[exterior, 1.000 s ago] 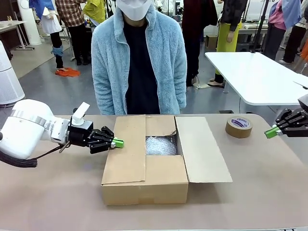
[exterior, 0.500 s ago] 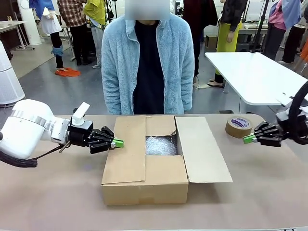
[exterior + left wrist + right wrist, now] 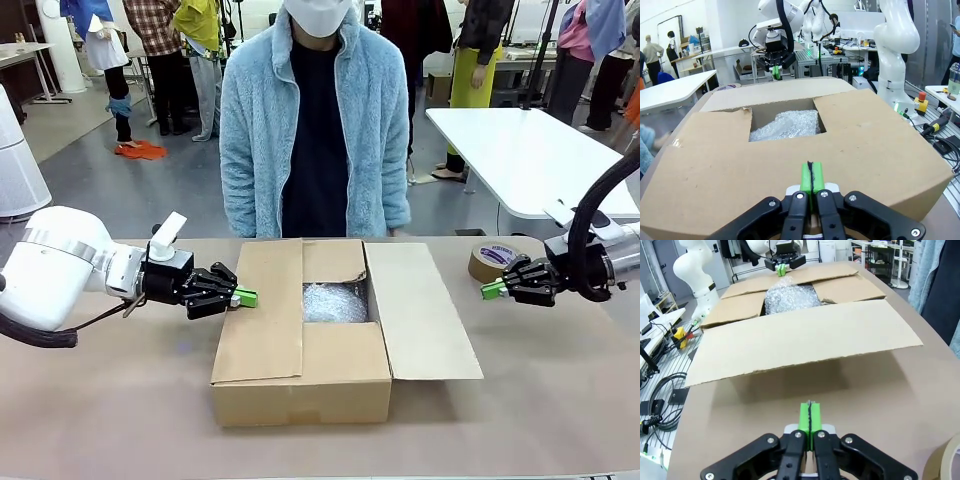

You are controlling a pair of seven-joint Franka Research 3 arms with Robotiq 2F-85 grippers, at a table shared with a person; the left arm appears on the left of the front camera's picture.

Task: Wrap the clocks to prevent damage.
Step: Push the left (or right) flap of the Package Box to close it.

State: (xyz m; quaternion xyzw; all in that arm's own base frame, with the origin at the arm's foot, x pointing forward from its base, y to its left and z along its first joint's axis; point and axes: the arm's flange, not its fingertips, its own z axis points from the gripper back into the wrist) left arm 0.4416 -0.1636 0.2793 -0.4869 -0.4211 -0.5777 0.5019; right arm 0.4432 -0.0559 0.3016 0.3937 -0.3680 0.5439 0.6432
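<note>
My left hand [image 3: 245,297] is closed, its green pads pressed flat together with nothing between them. It sits at the outer edge of the left flap of the cardboard box [image 3: 300,385]; whether it touches the flap I cannot tell. My right hand [image 3: 492,290] is closed and empty too. It hangs low over the counter [image 3: 120,380], just beside the roll of brown tape [image 3: 490,254], and points at the box's right flap, which lies spread outward, with a gap between flap and fingertips.

The box stands in the middle of the counter with its left and near flaps folded down over the top. Through the opening that remains I see a bundle of bubble wrap [image 3: 335,300] lying inside, toward the far side. What the wrap holds I cannot tell. A person [image 3: 315,130] in a fluffy light-blue jacket stands at the far edge of the counter, right behind the box.
</note>
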